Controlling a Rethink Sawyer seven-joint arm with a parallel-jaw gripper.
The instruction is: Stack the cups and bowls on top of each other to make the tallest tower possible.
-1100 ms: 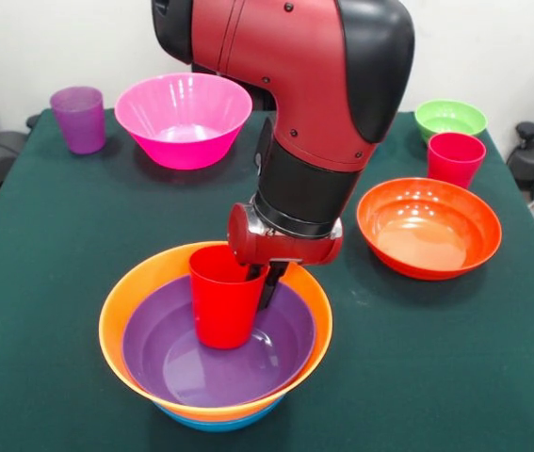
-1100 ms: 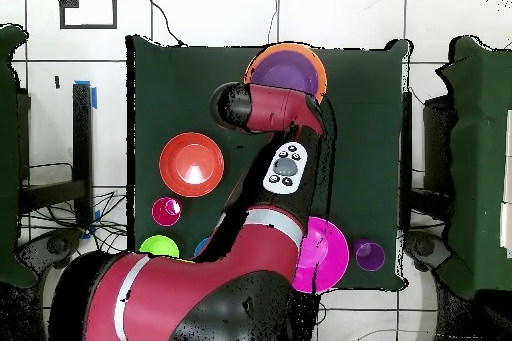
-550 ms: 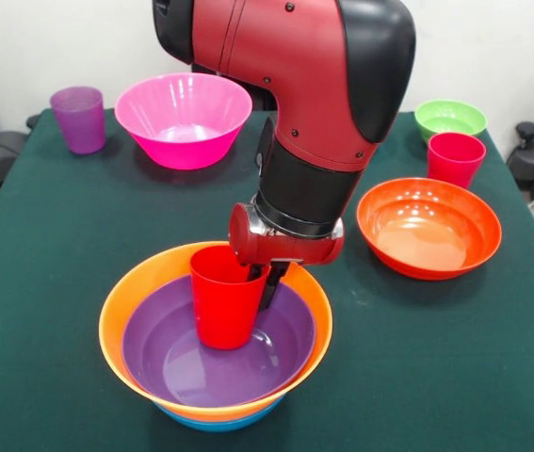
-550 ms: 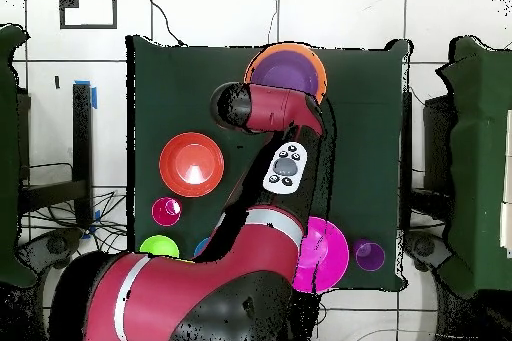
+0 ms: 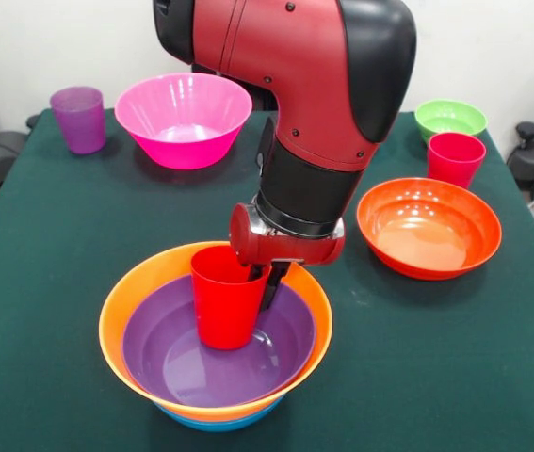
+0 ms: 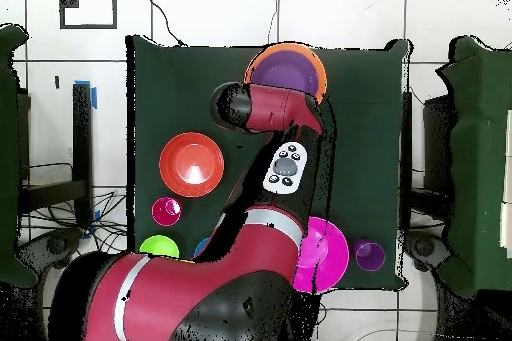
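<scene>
Red cup [image 5: 226,297] held in purple bowl [image 5: 218,348] by gripper [image 5: 265,281].
Almost no change from a second ago; cup is clamped at its rim, release not yet made.

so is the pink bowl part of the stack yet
No, the pink bowl sits alone at the table's far side, apart from the stack.

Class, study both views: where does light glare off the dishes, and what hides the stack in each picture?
Front view: white glare streaks on the purple bowl and the red-orange bowl; the hand hides part of the red cup's rim. Overhead view: the arm covers much of the stack, leaving only a crescent of purple bowl, without clear glare.
</scene>
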